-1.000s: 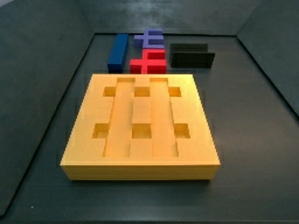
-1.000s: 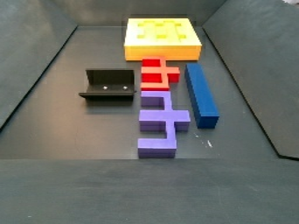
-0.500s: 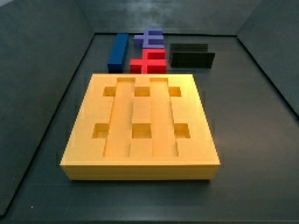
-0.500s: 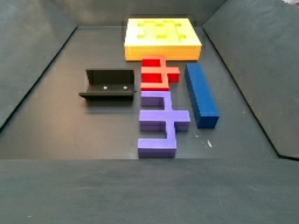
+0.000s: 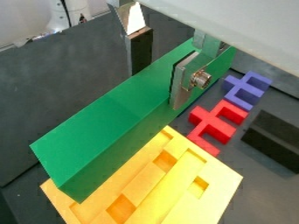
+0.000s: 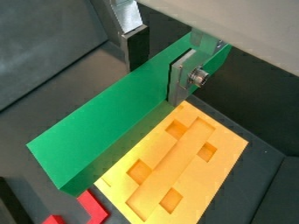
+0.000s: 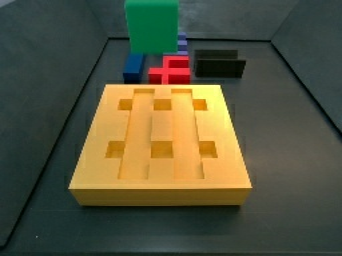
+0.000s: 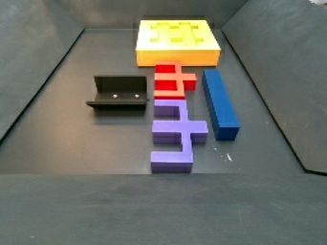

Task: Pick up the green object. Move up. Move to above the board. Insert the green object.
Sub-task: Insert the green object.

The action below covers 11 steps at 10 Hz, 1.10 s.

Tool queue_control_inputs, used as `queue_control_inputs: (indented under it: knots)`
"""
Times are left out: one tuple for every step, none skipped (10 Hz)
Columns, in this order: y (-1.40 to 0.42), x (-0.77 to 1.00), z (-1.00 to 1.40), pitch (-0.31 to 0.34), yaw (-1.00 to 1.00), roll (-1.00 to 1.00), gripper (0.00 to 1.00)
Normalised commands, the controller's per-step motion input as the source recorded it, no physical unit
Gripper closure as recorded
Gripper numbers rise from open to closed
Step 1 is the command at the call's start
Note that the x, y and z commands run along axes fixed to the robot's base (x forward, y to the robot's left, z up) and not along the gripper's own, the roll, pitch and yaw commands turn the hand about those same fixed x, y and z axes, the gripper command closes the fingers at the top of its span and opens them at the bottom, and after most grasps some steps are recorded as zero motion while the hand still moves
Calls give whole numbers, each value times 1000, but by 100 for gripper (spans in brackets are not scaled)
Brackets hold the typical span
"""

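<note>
My gripper [image 5: 162, 68] is shut on the green object [image 5: 111, 131], a long green bar, gripping it near its middle; one silver finger [image 5: 187, 79] lies flat on its near face. Both wrist views show the bar [image 6: 105, 122] held in the air, tilted, over the yellow-orange board [image 5: 176, 188] with its grooves and square holes [image 6: 222, 149]. In a side view the green bar [image 7: 152, 25] hangs in from the top edge, behind the board [image 7: 160, 190]; the gripper itself is out of frame there. The other side view shows the board [image 8: 179, 43], at the far end.
Beyond the board lie a long blue bar [image 8: 221, 102], a red piece [image 8: 174, 80] and a purple piece [image 8: 177, 134] in a row. The dark fixture [image 8: 118, 93] stands beside them. Dark walls enclose the floor on all sides.
The green bar has come into a side view from the top edge; it was not in view before. The pieces on the floor have not moved.
</note>
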Motion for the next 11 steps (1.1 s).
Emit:
queue_control_inputs:
  knots:
    - [-43,-169,-1000,0,137,0,100]
    - [-137,-220,-954,0,94,-81,100]
    - [-117,-217,-711,0,163,-197,100]
    - [-114,-214,-666,-27,134,-214,100]
    - [-54,-269,-540,-76,111,-266,100]
    - [0,-217,-446,-91,143,-314,100]
    - [0,-214,-423,-110,114,-326,100]
    - [0,-189,-440,-147,89,-299,100]
    - [0,-140,-620,-216,0,-34,100]
    - [-51,-134,-674,-263,0,89,100]
    - [-57,54,-686,-146,-34,193,100]
